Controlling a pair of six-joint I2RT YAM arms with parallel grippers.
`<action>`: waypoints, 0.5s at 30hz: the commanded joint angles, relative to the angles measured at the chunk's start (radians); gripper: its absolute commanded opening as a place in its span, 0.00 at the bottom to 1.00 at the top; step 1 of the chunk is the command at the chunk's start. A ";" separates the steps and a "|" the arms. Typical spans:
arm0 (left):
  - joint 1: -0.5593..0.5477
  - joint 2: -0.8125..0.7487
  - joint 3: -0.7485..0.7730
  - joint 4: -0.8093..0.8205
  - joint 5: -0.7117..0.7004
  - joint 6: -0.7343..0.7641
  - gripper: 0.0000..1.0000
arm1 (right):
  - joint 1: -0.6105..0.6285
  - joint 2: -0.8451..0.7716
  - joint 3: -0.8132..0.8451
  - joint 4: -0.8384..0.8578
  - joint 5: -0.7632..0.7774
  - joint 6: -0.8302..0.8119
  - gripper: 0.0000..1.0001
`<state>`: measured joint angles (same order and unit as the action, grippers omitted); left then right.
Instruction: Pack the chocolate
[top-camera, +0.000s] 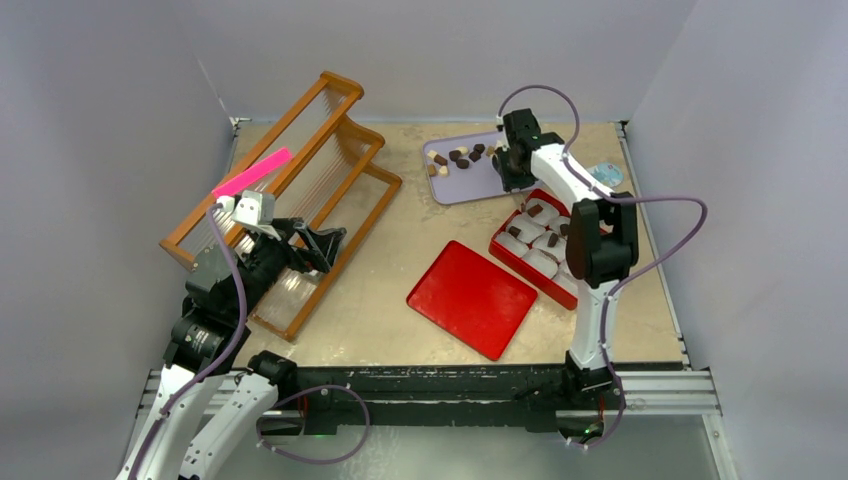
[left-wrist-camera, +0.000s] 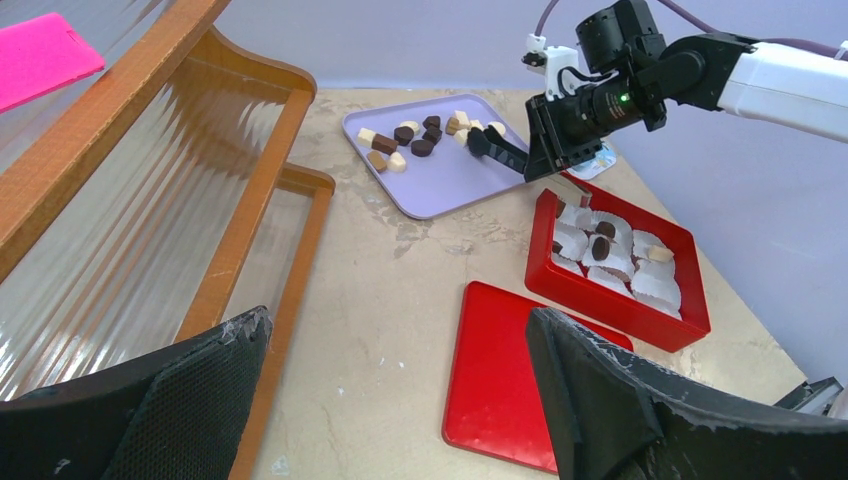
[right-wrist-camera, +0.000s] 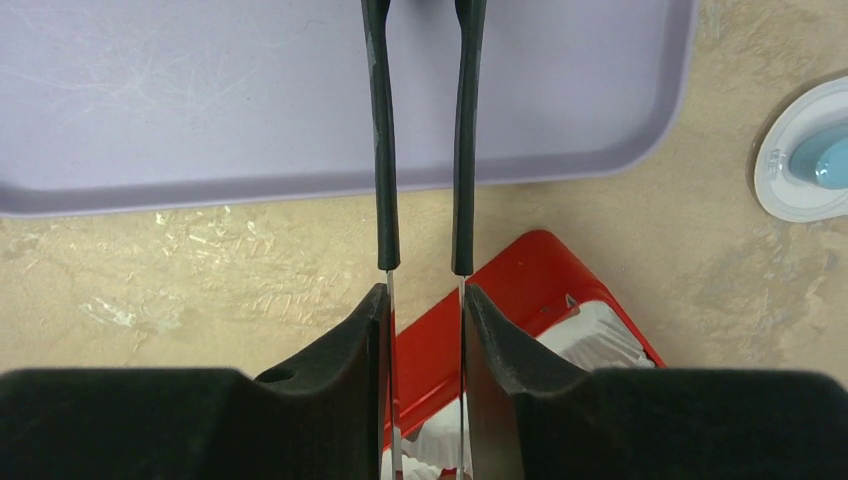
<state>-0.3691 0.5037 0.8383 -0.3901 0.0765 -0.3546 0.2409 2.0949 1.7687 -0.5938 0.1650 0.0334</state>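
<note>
On the tabletop (top-camera: 390, 262), a lavender tray (top-camera: 478, 186) is set at 12 o'clock and a red box (left-wrist-camera: 612, 306) at 3 o'clock. The left claw (left-wrist-camera: 398, 320) is held wide open and empty. Black tweezers (right-wrist-camera: 382, 150) are gripped in the right claw (right-wrist-camera: 424, 300), aimed down at the red box. The chocolate (left-wrist-camera: 405, 135) is strung across the tray, 8 to 2 o'clock; a few pieces are seated in the box.
</note>
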 joint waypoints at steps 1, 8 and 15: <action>-0.007 0.005 0.003 0.009 -0.003 0.017 0.97 | -0.001 -0.118 -0.017 -0.007 0.000 0.014 0.26; -0.007 0.002 0.004 0.009 -0.001 0.017 0.97 | -0.001 -0.258 -0.106 -0.025 -0.016 0.045 0.26; -0.007 0.003 0.004 0.009 -0.001 0.017 0.97 | -0.001 -0.425 -0.260 -0.043 -0.017 0.127 0.26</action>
<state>-0.3691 0.5041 0.8383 -0.3901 0.0765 -0.3546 0.2409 1.7638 1.5784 -0.6060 0.1551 0.0952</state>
